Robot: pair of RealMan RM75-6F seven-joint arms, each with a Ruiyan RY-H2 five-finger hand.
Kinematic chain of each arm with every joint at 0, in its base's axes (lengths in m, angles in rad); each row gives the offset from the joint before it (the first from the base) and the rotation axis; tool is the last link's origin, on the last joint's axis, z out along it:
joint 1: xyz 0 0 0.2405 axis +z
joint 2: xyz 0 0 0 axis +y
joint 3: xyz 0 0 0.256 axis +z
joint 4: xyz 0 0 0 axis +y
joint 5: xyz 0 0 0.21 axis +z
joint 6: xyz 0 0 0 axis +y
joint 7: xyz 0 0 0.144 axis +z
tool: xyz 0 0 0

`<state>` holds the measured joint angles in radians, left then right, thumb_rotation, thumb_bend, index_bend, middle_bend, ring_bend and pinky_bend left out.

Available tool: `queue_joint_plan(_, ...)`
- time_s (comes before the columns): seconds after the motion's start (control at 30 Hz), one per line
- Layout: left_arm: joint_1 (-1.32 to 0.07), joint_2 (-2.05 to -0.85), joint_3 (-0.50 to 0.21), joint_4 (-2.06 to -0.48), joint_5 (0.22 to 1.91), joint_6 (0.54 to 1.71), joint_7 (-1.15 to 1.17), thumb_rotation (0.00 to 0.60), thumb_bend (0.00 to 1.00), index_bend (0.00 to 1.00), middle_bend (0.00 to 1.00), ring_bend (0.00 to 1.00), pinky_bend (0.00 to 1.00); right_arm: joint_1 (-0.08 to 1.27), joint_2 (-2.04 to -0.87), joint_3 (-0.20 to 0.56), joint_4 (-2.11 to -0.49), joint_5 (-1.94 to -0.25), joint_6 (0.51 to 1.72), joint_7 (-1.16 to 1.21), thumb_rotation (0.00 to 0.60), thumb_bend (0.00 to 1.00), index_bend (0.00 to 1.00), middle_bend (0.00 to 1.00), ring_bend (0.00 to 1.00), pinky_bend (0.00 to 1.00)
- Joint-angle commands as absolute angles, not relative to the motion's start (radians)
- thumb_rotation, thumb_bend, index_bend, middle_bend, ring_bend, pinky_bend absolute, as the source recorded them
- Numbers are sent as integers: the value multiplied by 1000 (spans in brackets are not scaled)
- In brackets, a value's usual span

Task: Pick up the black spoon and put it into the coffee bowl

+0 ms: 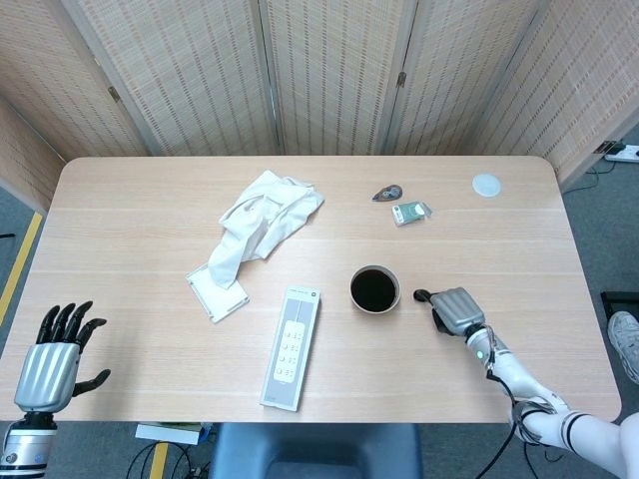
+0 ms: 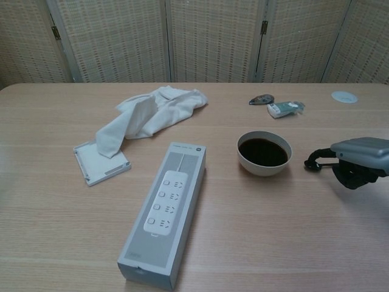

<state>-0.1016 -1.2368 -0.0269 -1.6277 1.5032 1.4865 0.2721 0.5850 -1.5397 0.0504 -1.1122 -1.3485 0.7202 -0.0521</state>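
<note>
The white coffee bowl (image 1: 374,289) (image 2: 264,152), full of dark coffee, stands right of the table's middle. Just to its right lies the black spoon (image 1: 420,295) (image 2: 312,163); only its bowl end shows. My right hand (image 1: 454,309) (image 2: 358,159) lies low over the spoon's handle and hides it, a dark finger curving down beside the spoon's bowl end. Whether the fingers grip the handle is hidden under the back of the hand. My left hand (image 1: 55,359) hovers off the front left corner of the table, fingers apart and holding nothing.
A long grey power-strip box (image 1: 292,346) (image 2: 167,213) lies left of the bowl. A white cloth (image 1: 265,220) drapes onto a flat white lid (image 1: 217,291). A tape dispenser (image 1: 387,193), a small packet (image 1: 410,212) and a white disc (image 1: 486,184) sit at the back right.
</note>
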Motion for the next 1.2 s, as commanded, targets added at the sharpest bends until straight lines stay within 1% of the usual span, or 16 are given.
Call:
queue_joint_plan(0.03,-101,-1237,-27,-1627,1503,1487,272,600,138,287,112,78,67,586,-1539,42,-1116,-1356,724,-52,600,820,216,997,1000,1000)
queue_joint_plan(0.2,-101,-1239,-26,-1625,1502,1486,270,600,139,287,112,78,67,574,-1521,21,-1139,-1366,740,-58,600,820,216,998,1000,1000)
queue_joint_plan(0.5,-103,-1244,-25,-1620,1506,1483,267,600,138,287,112,78,67,532,-1452,-27,-1188,-1381,780,-78,600,820,216,998,1000,1000)
queue_joint_plan(0.63,-103,-1248,-24,-1618,1506,1482,268,600,138,287,112,78,67,523,-1429,-27,-1186,-1365,783,-84,600,820,216,998,1000,1000)
queue_joint_plan(0.87,-100,-1246,-24,-1621,1510,1490,269,600,139,287,112,78,67,520,-1424,-18,-1196,-1370,810,-74,600,813,216,997,1000,1000)
queue_joint_plan(0.93,-98,-1244,-23,-1622,1510,1492,270,600,139,287,112,78,67,515,-1424,-17,-1198,-1379,829,-69,600,762,216,997,1000,1000)
queue_joint_plan(1.0,-96,-1242,-22,-1623,1509,1493,270,600,138,287,112,78,67,509,-1424,-16,-1200,-1388,851,-63,600,662,216,995,1000,1000)
queue_joint_plan(1.03,-95,-1242,-22,-1624,1509,1494,270,600,138,287,112,78,67,503,-1424,-14,-1203,-1396,871,-56,600,600,216,990,1000,1000)
queue_joint_plan(1.07,-95,-1242,-22,-1624,1508,1494,270,600,138,287,112,78,67,498,-1426,-12,-1204,-1404,892,-49,600,517,216,980,1000,1000)
queue_joint_plan(1.1,-94,-1242,-22,-1624,1508,1494,270,600,138,287,112,78,67,492,-1428,-9,-1204,-1415,916,-39,600,428,216,963,1000,1000)
queue_joint_plan(1.2,-95,-1242,-21,-1625,1510,1494,271,600,138,288,112,78,67,469,-1442,-2,-1205,-1461,1011,26,600,223,217,902,997,1000)
